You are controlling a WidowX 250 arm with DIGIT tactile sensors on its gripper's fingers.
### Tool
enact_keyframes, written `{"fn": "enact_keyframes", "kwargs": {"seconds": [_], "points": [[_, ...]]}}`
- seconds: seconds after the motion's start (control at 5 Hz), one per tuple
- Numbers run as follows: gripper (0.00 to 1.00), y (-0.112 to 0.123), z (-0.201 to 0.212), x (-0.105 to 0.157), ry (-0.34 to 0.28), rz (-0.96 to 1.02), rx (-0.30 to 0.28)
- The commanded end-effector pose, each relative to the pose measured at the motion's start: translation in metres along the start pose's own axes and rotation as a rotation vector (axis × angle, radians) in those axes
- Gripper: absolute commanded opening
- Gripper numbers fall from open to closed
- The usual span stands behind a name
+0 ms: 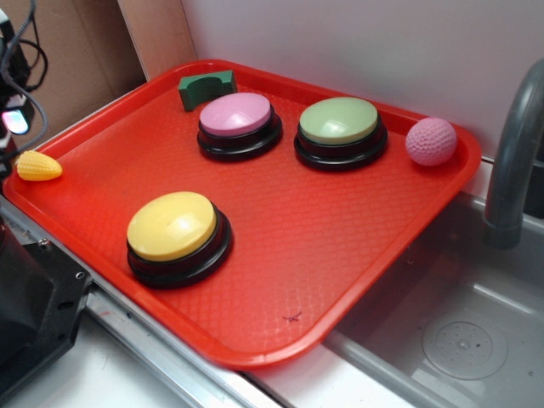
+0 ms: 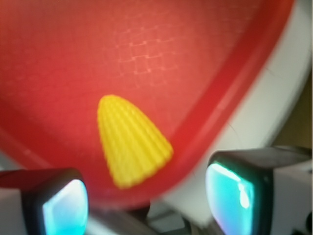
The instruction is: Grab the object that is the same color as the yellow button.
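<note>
Fingers [image 2: 146,205] spread, corn [image 2: 131,141] just ahead between.

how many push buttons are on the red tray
3. The yellow button sits near the tray's front left; the pink-topped button and the green-topped button stand side by side near the back. None appears hidden on the red tray.

A: Is the tray [image 1: 357,255] all red?

B: Red, with a fine woven-looking grid. The corn toy [image 2: 132,142] is yellow and ridged, like the yellow button [image 1: 172,224] on its black base.

A: And the rest?

B: A pink-topped button [image 1: 235,114], a pale green one [image 1: 338,120], a knobbly pink ball [image 1: 430,141], a dark green block [image 1: 206,88].
</note>
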State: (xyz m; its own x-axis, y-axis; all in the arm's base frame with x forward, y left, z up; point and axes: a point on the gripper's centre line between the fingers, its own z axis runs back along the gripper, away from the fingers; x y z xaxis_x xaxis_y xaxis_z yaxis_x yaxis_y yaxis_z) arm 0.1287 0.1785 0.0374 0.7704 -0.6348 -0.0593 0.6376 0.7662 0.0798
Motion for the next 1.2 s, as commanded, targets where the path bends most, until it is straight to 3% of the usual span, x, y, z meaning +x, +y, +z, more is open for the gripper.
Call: {"fn": "enact_keyframes", "kwargs": {"seconds": [0.0,0.2,0.4,0.6,0.8,1.0], "points": [[0.0,0.001,-0.018,0.032,0.0,-0.086,0.072],[0.0,-0.009,-0.011,0.047,-0.024,-0.133,0.021],[0.0,-0.018,0.003,0.059,-0.04,-0.175,0.008],[0.0,-0.018,0.035,0.061,-0.068,-0.161,-0.062],[1.0,-0.002,0.068,0.063,-0.121,-0.019,-0.091],[1.0,0.029,0.071,0.072,-0.175,0.002,-0.042]]}}
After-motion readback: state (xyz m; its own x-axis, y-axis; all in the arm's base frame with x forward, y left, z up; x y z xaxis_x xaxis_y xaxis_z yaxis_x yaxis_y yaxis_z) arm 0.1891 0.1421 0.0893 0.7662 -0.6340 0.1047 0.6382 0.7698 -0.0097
